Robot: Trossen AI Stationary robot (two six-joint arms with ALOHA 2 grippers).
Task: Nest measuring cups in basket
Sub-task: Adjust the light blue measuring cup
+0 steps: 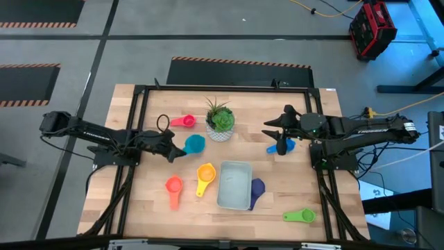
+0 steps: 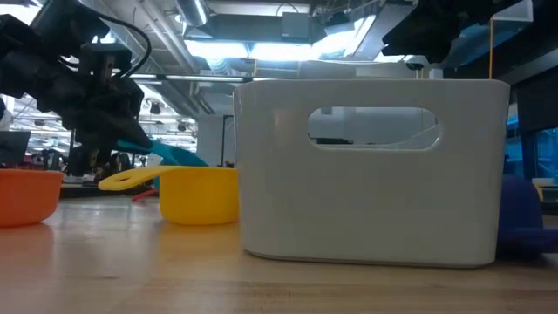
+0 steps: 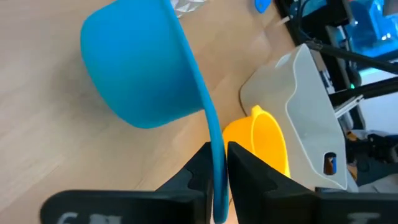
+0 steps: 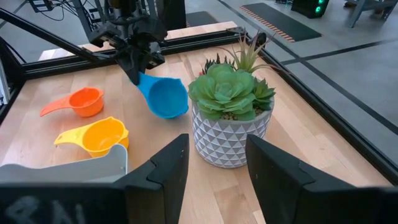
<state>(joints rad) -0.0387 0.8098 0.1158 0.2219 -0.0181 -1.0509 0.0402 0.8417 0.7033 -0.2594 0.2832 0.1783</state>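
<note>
Left of the basket (image 1: 234, 185) sit yellow cup (image 1: 205, 173) and orange cup (image 1: 173, 186); the left gripper (image 3: 217, 177) pinches the teal cup (image 1: 195, 144) handle; the right gripper (image 4: 214, 163) gapes empty; basket holds nothing

— Where does the basket (image 1: 234, 185) sit?
— Near the front middle of the counter (image 1: 291, 194), with the plant pot (image 1: 220, 123) behind it.
— And the cups?
— Two lie left of the basket (image 1: 205, 175) (image 1: 173, 186), one touches its right side (image 1: 257, 187), two lie farther right (image 1: 300, 216). Another sits left of the pot (image 1: 184, 121).
</note>
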